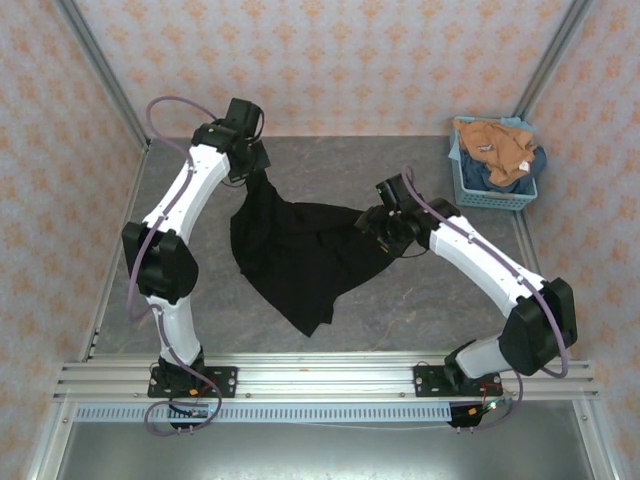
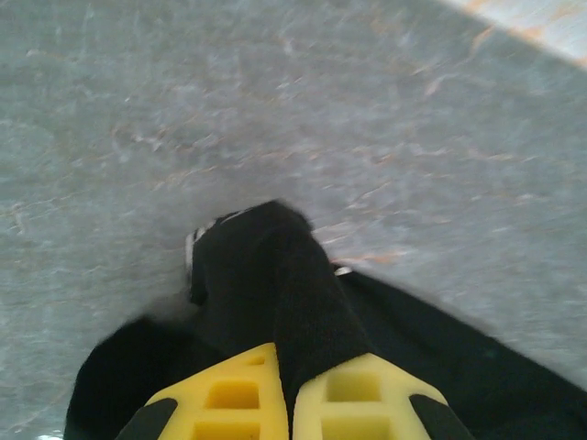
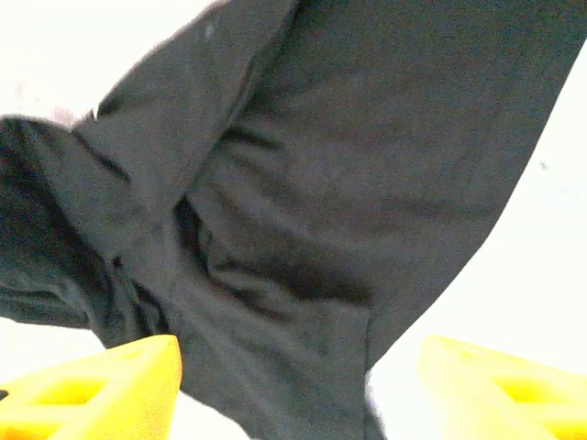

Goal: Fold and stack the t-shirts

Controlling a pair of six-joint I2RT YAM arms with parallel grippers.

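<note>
1. Black cloth takes up the middle of the top external view. The black t-shirt (image 1: 300, 255) lies draped on the grey table (image 1: 420, 310), slung loosely between the two arms, with one point trailing toward the near edge. The left gripper (image 1: 252, 168) sits at its far corner and the right gripper (image 1: 385, 228) at the opposite side. An orange-tan t-shirt (image 1: 495, 145) and a dark blue t-shirt (image 1: 530, 165) are heaped in the basket (image 1: 490, 197) at the far right corner, well apart from the work.

2. In the left wrist view, the left gripper is clamped on a bunched fold of the black t-shirt. Its yellow fingers (image 2: 229, 403) are pressed together, with cloth squeezed up between them. The rest of the cloth falls away to the table below.

3. In the right wrist view, the right gripper's jaws stand wide apart, with one yellow finger (image 3: 101, 385) at each lower corner. The black t-shirt hangs creased across the gap between them, and nothing pinches it.

4. My judgement on handling is that the shirt is light and limp. It will probably sag and wrinkle wherever it is unsupported, and it will wad up rather than slide. The best hold looks like a single layer at a hem or shoulder corner, not a bunch. Keeping the two grips well apart should hold the cloth taut enough to lay flat for folding.
</note>
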